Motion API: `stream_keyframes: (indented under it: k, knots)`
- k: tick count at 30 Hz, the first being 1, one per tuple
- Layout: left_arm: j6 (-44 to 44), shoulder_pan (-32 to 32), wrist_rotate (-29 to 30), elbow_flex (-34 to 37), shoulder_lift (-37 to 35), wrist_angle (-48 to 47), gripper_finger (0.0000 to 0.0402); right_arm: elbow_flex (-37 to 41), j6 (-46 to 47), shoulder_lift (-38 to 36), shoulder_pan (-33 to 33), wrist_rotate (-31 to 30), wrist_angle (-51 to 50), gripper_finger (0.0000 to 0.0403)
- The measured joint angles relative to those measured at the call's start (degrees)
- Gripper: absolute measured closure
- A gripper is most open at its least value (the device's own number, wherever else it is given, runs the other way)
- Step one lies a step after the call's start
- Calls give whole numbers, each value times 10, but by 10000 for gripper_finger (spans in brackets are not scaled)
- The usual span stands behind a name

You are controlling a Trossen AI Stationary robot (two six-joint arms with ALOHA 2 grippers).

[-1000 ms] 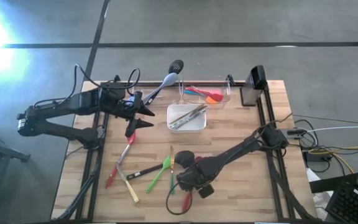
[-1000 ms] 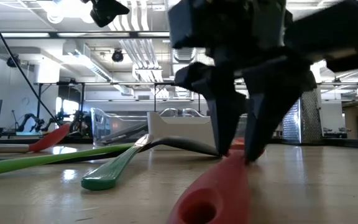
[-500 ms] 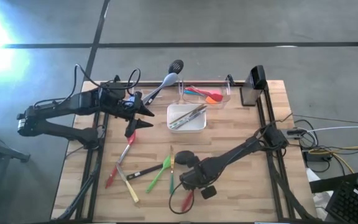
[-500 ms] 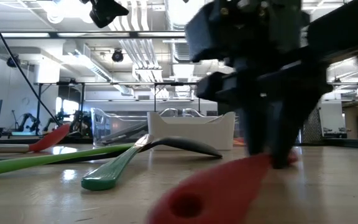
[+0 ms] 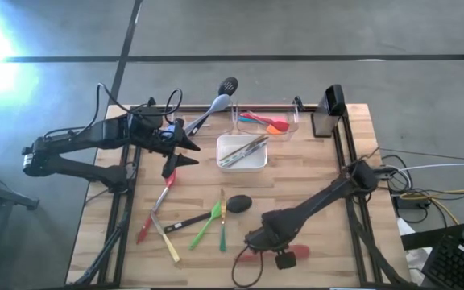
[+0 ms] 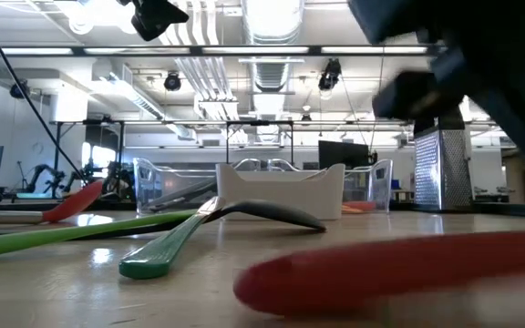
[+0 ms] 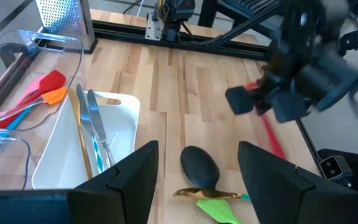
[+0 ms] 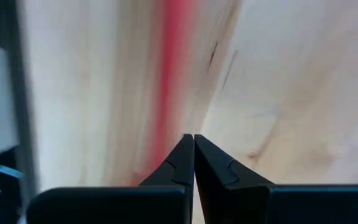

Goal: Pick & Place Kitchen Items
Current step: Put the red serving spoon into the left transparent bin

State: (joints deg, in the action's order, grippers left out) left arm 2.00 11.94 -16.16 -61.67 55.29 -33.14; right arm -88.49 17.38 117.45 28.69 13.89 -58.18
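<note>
I see the right gripper low at the table's near edge, fingers pressed together; red utensil lies blurred beside them, grip unclear. Left gripper hovers spread at far left. Other utensils lie mid-table.

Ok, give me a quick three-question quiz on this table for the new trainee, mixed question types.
1. True or false: the left gripper, over the table's left rear, has its jaws shut.
2. The right gripper is low near the table's front edge, jaws shut. What colour is the utensil lying beside it? A green, B red, C blue.
3. Fill in: the metal utensils lie in the white square ___.

Key: 1 false, its jaws are open; 2 B; 3 dish.
</note>
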Motion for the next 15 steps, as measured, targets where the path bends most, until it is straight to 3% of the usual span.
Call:
stream_keyframes:
  k: [9,12,15]
  knots:
    - [1,0,0,0,0,0,177,11,64,-101,4,-81,-1,399]
    - [2,0,0,0,0,0,177,14,78,-113,3,-120,3,398]
    - [2,0,0,0,0,0,177,13,137,-120,-2,-121,42,394]
